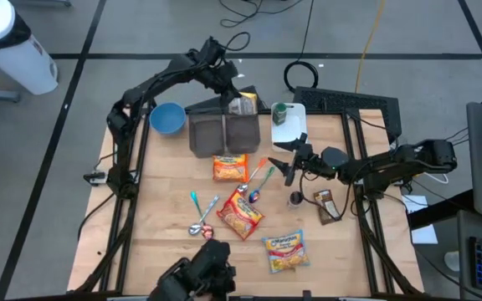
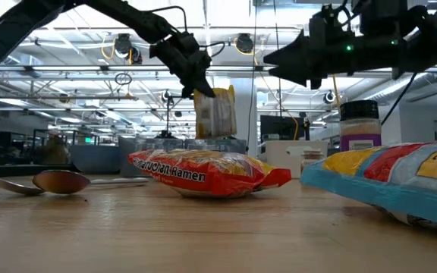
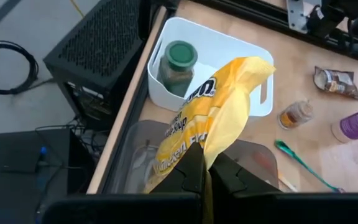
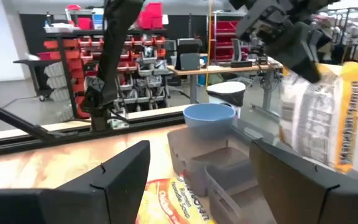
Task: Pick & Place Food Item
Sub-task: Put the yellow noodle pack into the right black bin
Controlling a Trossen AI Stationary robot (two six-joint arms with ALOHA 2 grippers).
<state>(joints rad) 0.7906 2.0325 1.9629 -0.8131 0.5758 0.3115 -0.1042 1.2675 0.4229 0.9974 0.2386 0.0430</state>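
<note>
Left gripper [image 3: 204,177] fingers clamp the yellow soup packet [image 3: 207,118] by its edge, dangling over the grey bin [image 1: 224,134] for a drop. Right gripper [image 1: 291,167] idles beside the bin, fingers spread.

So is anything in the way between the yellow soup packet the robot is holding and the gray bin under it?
Nothing visible is. The left gripper holds the yellow soup packet in the air right above the gray divided bin, and the compartment below looks open.
</note>
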